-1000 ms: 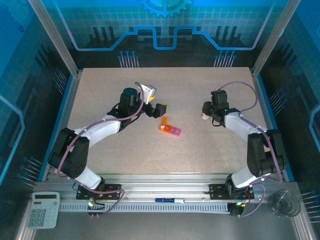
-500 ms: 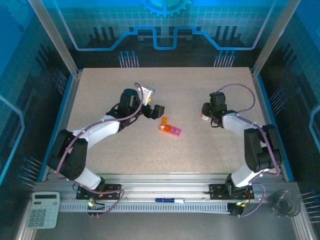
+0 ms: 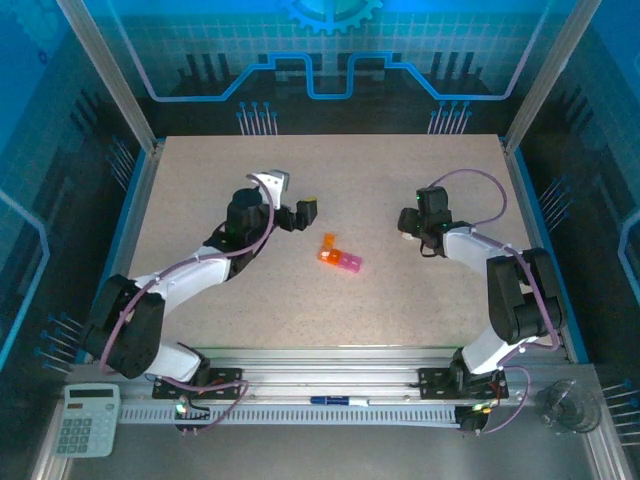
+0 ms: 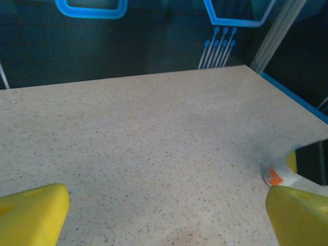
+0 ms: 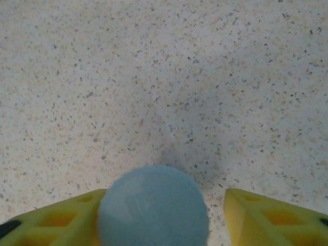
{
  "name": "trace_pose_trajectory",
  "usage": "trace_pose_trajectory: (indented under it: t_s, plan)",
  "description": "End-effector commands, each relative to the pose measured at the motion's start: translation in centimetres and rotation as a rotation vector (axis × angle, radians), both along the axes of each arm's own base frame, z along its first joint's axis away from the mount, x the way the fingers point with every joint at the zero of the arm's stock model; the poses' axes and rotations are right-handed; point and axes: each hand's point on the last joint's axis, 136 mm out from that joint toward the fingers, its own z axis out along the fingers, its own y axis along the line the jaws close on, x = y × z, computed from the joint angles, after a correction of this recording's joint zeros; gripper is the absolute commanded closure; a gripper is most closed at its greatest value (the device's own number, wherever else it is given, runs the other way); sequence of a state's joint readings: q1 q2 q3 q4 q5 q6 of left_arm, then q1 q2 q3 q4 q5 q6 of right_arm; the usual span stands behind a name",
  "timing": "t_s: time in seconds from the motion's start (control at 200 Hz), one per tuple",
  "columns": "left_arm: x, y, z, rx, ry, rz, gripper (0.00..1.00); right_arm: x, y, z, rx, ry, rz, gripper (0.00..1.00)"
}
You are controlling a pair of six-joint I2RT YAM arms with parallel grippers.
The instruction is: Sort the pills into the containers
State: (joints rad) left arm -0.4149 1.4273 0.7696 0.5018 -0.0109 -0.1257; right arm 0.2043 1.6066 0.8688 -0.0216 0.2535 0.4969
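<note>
Containers (image 3: 340, 259) lie left-to-right on the worktop (image 3: 250, 300), near-right of the closer left gripper (image 4: 165, 210), which is released and empty. The right gripper (image 5: 165, 199) loosely straddles the bottle (image 5: 152, 212).

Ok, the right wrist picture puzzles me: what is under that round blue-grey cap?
The cap covers whatever it tops, so that is hidden. Around it shows speckled table, with the right arm's yellow jaws on either side.
</note>
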Motion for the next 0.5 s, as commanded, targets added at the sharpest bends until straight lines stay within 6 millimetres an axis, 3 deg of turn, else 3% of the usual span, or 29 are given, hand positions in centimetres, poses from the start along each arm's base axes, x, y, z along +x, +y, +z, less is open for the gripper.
trace_pose_trajectory:
  t_s: [0.0,0.35,0.495]
  plan:
    - [0.4,1.7,2.6,-0.059,-0.119,0.089,0.01,0.3,0.8,1.8,0.004,-0.016,0.032,0.34]
    - [0.9,0.7,1.2,-0.029,-0.070,0.039,0.01,1.4,3.0,8.4,0.096,-0.111,0.126,0.23]
    - [1.3,0.2,0.6,0.009,-0.041,0.016,0.01,0.6,5.5,10.4,0.172,-0.120,0.244,0.23]
